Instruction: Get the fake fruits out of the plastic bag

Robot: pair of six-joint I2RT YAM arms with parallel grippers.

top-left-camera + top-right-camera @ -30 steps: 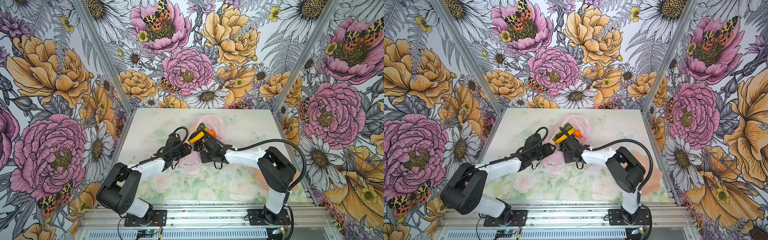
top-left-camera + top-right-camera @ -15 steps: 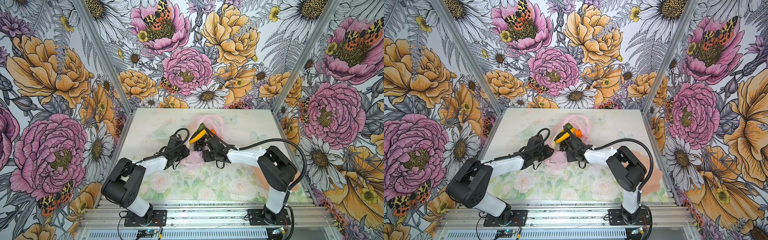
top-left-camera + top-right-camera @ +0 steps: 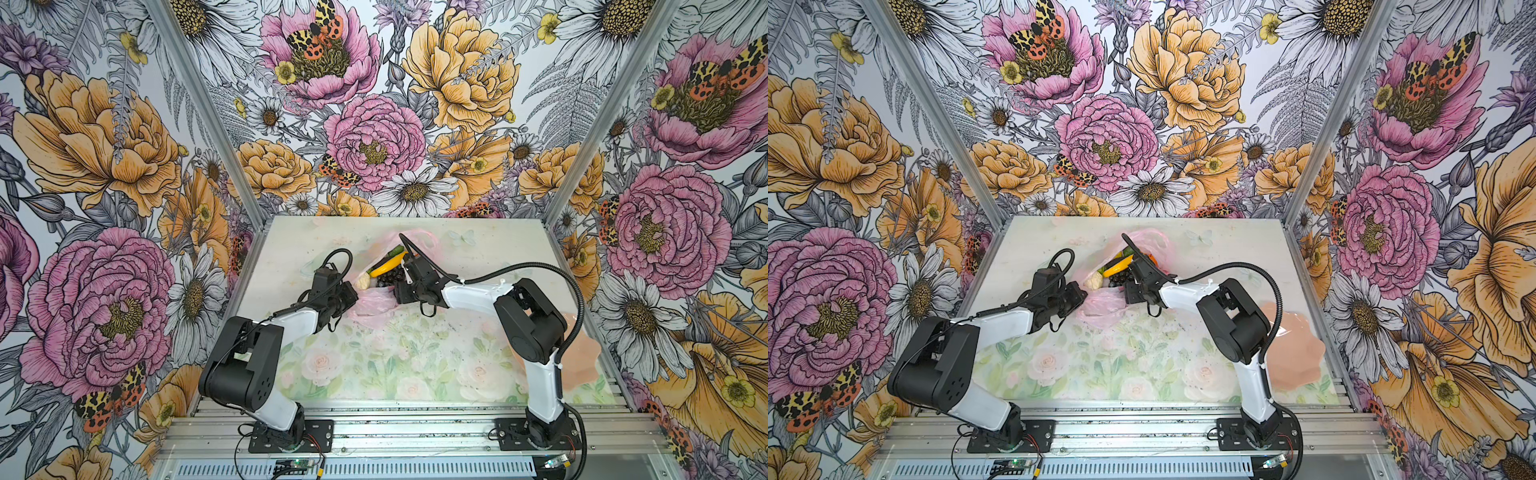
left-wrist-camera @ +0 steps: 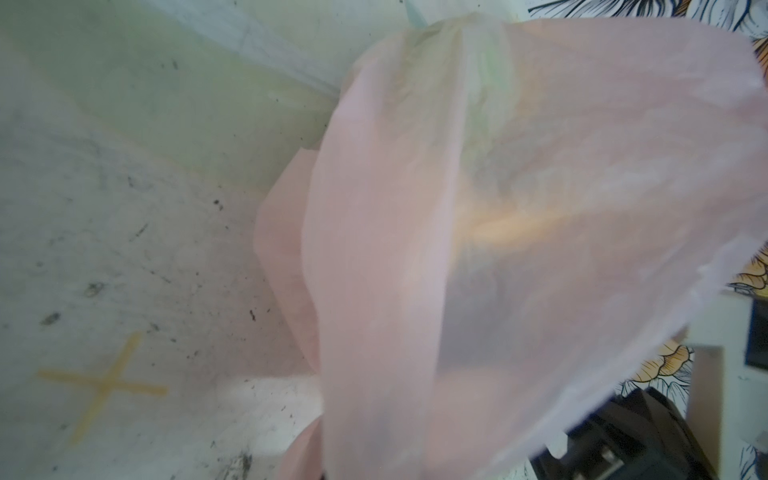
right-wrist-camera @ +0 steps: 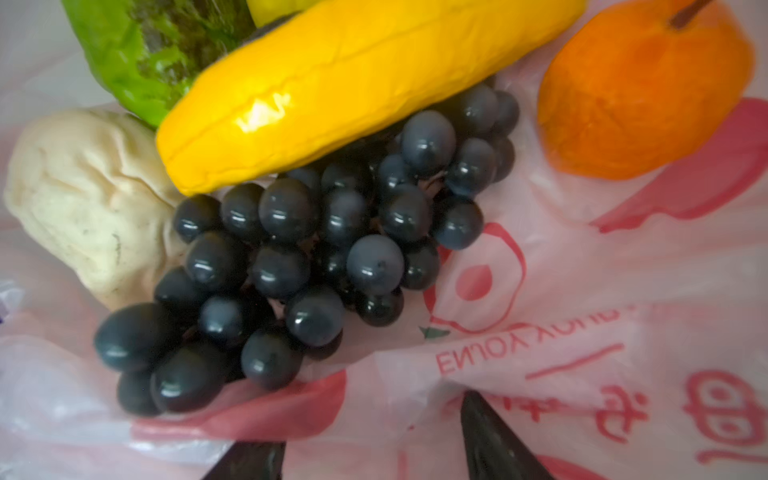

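Pinched tight, the left claw (image 3: 352, 296) has its jaws pressed together on a fold of the plastic bag (image 3: 374, 305), at the bag's 9 o'clock edge in both top views. Its wrist view is mostly filled by the pale pink film, draped close across the lens, and the fingers themselves are hidden there. Beside the film lies the scuffed table (image 4: 124, 249) with a yellow cross mark (image 4: 104, 384).

The bag sits on the table towards 12 o'clock from the middle with its mouth gaping, and the fake fruits lie inside it. Across the pile from 9 o'clock to 3 o'clock there is a cream pear (image 5: 83, 195), then a yellow banana (image 5: 353, 91) lying over a dark grape bunch (image 5: 316, 266). A green piece (image 5: 137, 54) sits at about the banana's 12 o'clock. An orange tangerine (image 5: 640, 87) comes last, set a little apart on the red-printed film.

The right claw (image 3: 399, 287) hangs at the bag's 3 o'clock side, just beside the grapes. Its two dark fingertips (image 5: 494, 436) stand spread, gripping nothing, with printed film showing between them. A peach-pink plate (image 3: 1296, 349) rests at the table's 4 o'clock, well apart from the bag.
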